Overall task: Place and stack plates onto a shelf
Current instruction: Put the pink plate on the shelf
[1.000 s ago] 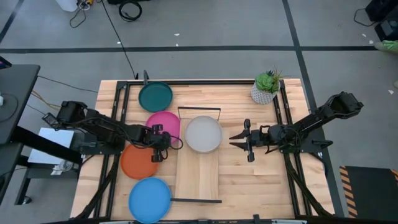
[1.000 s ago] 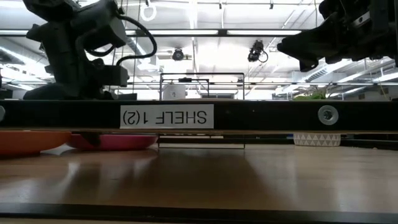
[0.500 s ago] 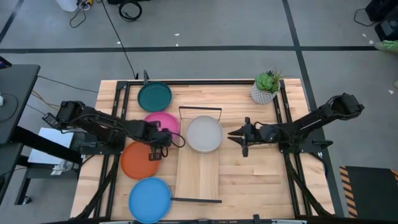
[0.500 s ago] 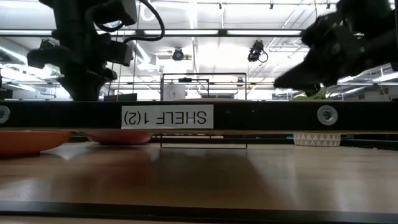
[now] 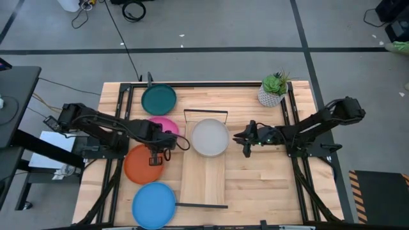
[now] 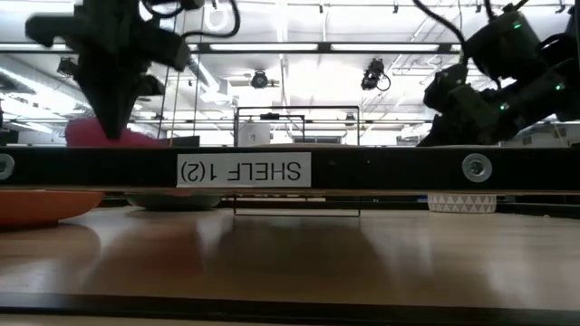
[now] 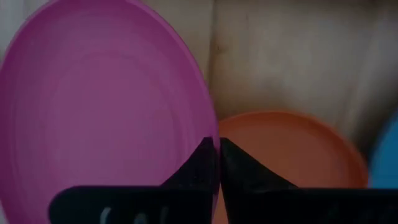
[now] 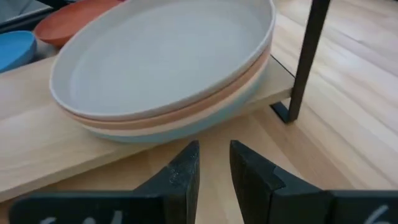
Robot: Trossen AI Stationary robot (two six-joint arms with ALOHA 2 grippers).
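Note:
My left gripper (image 5: 158, 142) (image 7: 216, 152) is shut on the magenta plate (image 5: 165, 123) (image 6: 101, 136), which is raised above the table's left part. On the light-wood shelf (image 5: 204, 182) (image 8: 37, 155) sits a stack (image 5: 209, 137) of four plates: a pale cream-grey one (image 8: 161, 56) on top, tan (image 8: 186, 112) under it, then cream, light blue (image 8: 186, 127) at the bottom. My right gripper (image 5: 245, 140) (image 8: 214, 155) hovers just right of the stack, its fingers a narrow gap apart, touching nothing. The dark teal (image 5: 159, 99), orange (image 5: 140, 165) (image 7: 292, 143) and bright blue (image 5: 154, 204) plates lie flat on the table. My left gripper pinches the magenta plate's rim (image 7: 210, 127) on its near side, beside the orange plate, between the two shut fingers. The fingers come from above, pointing down. The plate is lifted clear of the table and tilted.
A small potted plant (image 5: 273, 89) stands at the far right corner. Black wire frames (image 5: 204, 113) (image 8: 308, 56) rise at the shelf's ends. The near half of the shelf plank (image 5: 203, 185) is bare wood. A black bar with a label (image 6: 240, 169) crosses the low view.
My left gripper has risen, taking the magenta plate off the table; the plate is now clear and tilted. My right gripper has moved left toward the stack, and its fingers have drawn in from wide apart to a narrow gap.

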